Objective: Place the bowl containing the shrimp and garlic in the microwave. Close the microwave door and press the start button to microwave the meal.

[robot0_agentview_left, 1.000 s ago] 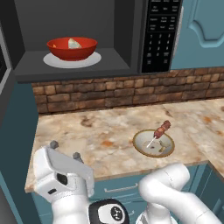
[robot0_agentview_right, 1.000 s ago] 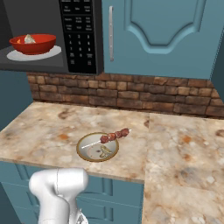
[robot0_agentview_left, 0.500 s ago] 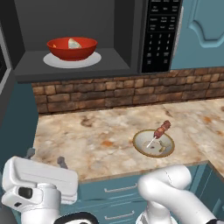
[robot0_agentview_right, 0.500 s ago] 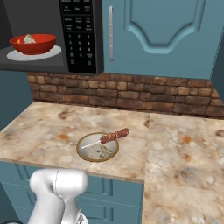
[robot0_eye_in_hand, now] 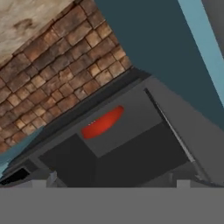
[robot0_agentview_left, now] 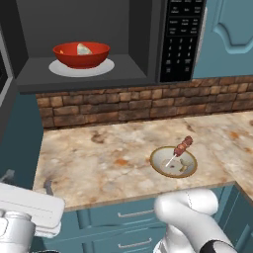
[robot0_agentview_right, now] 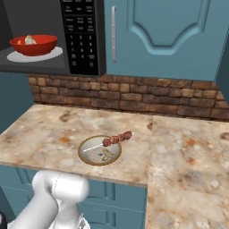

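Bowl (robot0_agentview_left: 81, 53) sits inside the microwave (robot0_agentview_left: 89, 74); the tool (robot0_agentview_left: 27, 185), jaws spread and empty, hangs low left, risking a glancing, incomplete push on the open microwave door (robot0_agentview_left: 4, 74).

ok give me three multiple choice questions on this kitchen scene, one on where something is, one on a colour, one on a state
1. Where is the bowl?
A. on the counter beside the plate
B. on the turntable inside the microwave
C. held in the gripper

2. What colour is the bowl?
A. red-orange
B. white
C. blue

3. How does the microwave door stand?
A. shut
B. open
C. cannot be told

Answers:
1. B, the bowl sits on the white turntable in the cavity of the microwave.
2. A, it shows glossy red-orange in both base views.
3. B, the cavity is in plain sight and the door hangs out at the left edge of the left base view.
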Tool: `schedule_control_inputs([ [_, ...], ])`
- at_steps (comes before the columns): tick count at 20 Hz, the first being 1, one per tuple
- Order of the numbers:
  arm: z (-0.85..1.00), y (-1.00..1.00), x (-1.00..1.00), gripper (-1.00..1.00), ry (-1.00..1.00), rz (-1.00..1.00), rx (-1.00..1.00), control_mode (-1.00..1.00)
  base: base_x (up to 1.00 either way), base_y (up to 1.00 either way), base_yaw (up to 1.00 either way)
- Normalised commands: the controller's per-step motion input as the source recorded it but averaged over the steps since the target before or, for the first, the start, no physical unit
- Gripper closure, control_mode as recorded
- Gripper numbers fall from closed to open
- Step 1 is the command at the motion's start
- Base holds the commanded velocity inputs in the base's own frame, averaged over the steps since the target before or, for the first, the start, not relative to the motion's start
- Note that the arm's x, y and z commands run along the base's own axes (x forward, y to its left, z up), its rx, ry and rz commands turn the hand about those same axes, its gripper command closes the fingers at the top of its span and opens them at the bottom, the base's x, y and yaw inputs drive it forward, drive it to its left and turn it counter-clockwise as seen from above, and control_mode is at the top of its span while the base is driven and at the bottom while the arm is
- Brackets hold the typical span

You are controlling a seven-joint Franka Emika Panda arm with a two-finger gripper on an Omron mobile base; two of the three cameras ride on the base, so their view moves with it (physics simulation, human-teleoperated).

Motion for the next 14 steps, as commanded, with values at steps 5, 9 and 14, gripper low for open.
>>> schedule_control_inputs([
  [5,0.0,0.48,0.0,-1.0,0.0,-0.15,-0.07,-1.0,0.0,0.0,0.0],
  [9,0.0,0.36,0.06,-1.0,0.0,-0.16,-0.04,-1.0,0.0,0.0,0.0],
  [14,0.0,0.22,0.18,-1.0,0.0,-0.17,-0.04,-1.0,0.0,0.0,0.0],
])
